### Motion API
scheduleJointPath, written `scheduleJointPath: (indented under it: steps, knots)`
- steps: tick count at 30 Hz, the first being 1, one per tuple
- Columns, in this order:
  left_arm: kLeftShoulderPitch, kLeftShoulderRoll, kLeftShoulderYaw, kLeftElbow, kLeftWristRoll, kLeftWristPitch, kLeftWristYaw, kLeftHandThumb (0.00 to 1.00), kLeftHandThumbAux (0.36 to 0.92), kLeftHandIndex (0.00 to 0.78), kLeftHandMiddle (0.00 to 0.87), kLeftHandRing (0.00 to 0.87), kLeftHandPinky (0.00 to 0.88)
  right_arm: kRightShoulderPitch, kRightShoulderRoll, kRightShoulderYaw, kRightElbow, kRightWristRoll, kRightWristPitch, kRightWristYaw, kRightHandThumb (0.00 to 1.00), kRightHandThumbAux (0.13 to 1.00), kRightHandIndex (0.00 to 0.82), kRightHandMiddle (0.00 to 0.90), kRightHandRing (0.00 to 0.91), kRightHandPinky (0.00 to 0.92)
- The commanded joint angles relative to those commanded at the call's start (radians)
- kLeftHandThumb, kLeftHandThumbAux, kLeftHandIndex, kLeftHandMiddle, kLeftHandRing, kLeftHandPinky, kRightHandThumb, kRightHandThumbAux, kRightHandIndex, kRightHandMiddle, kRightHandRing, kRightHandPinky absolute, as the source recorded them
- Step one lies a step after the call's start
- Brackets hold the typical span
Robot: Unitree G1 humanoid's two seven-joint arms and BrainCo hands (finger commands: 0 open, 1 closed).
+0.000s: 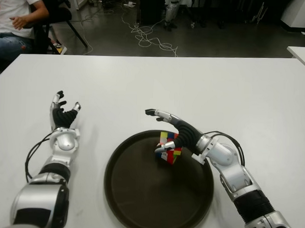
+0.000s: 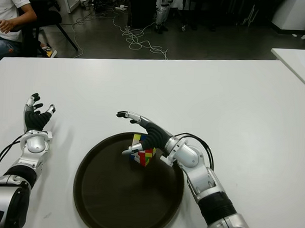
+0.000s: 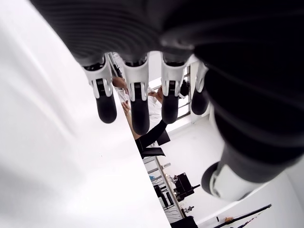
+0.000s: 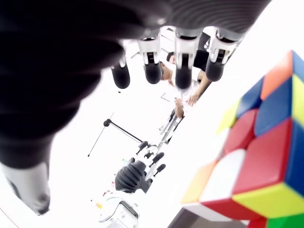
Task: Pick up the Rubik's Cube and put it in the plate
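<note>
The multicoloured Rubik's Cube [image 1: 169, 147], with red, yellow, blue, white, orange and green stickers, sits tilted on the round dark-brown tray-like plate [image 1: 139, 198], in its far part near the rim. The right hand [image 1: 169, 130] is over the plate's far right edge, its fingers [image 4: 183, 76] extended and spread, holding nothing; the thumb lies just beside the cube, though contact cannot be confirmed. The left hand [image 1: 64, 117] shows to the left of the plate, well apart from it, over the white bench [image 1: 208, 86], fingers [image 3: 137, 111] relaxed and open. A seated person [image 1: 15, 19] in a white shirt appears beyond the bench's far left corner.
</note>
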Motion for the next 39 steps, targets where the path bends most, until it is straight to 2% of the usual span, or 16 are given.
scheduleJointPath:
  steps: [14, 23, 29, 34, 39]
  knots:
    - [0.001, 0.001, 0.000, -0.001, -0.001, -0.006, -0.008, 0.100, 0.711, 0.100, 0.142, 0.146, 0.146, -0.004, -0.007, 0.003, 0.004, -0.028, -0.017, -0.016, 0.000, 0.640, 0.039, 0.069, 0.045, 0.042]
    - [0.001, 0.001, -0.002, 0.000, 0.001, -0.004, -0.004, 0.079, 0.712, 0.108, 0.149, 0.152, 0.143, 0.001, -0.004, 0.003, -0.012, -0.031, 0.015, -0.015, 0.000, 0.633, 0.040, 0.069, 0.043, 0.031]
    - [0.000, 0.001, 0.000, 0.002, 0.000, -0.003, -0.002, 0.098, 0.727, 0.114, 0.159, 0.171, 0.180, 0.004, -0.006, -0.001, -0.025, -0.027, 0.021, -0.012, 0.000, 0.654, 0.045, 0.076, 0.050, 0.035]
    - [-0.001, 0.003, -0.003, 0.005, 0.004, 0.001, 0.002, 0.112, 0.721, 0.105, 0.151, 0.155, 0.145, 0.003, -0.010, -0.003, -0.030, -0.032, 0.015, -0.017, 0.000, 0.651, 0.055, 0.088, 0.065, 0.052]
    - [-0.001, 0.002, -0.002, 0.005, 0.004, -0.001, 0.002, 0.109, 0.710, 0.098, 0.141, 0.142, 0.138, -0.072, 0.009, -0.004, 0.132, -0.070, -0.054, -0.074, 0.000, 0.655, 0.073, 0.105, 0.093, 0.064]
